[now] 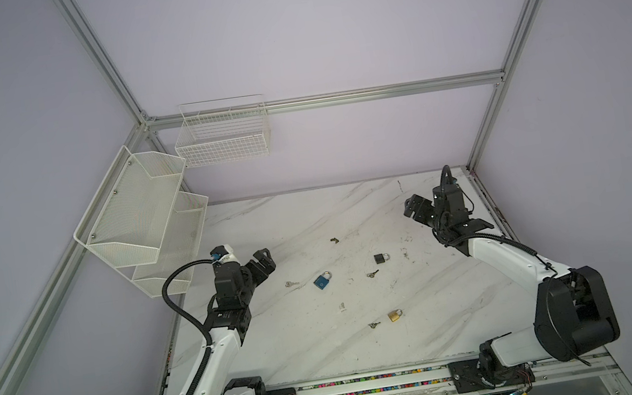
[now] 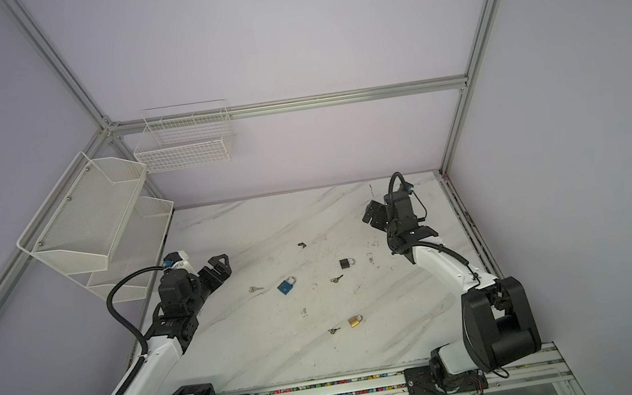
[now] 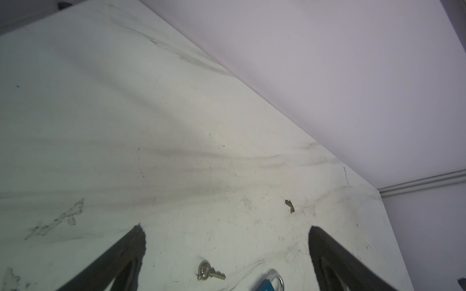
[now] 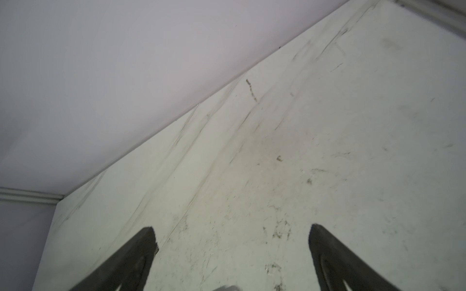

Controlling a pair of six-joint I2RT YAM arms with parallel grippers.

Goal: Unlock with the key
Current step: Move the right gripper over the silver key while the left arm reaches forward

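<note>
The black left gripper [image 1: 262,262] [image 3: 227,231], left of centre in both top views, has its jaws spread wide and grips nothing, poised over the white marble-patterned table [image 1: 288,219]. Just to its right lies a small silver key [image 1: 291,284] [image 3: 210,271], and right of that a blue square padlock [image 1: 322,281]. The black right gripper [image 1: 416,207] [image 4: 232,229], toward the upper right of the table, is also wide open and empty, well apart from every lock. Between the arms sits a small black padlock [image 1: 381,258] with a dark-headed key [image 1: 372,273] just below it. Lower in the frame lie a brass padlock [image 1: 394,315] and a small key [image 1: 374,325] to its left. A dark brownish bit [image 1: 334,240] above centre is too small to identify. A white mesh two-tier shelf [image 1: 133,224] and a white wire basket [image 1: 222,136] hang at upper left.
</note>
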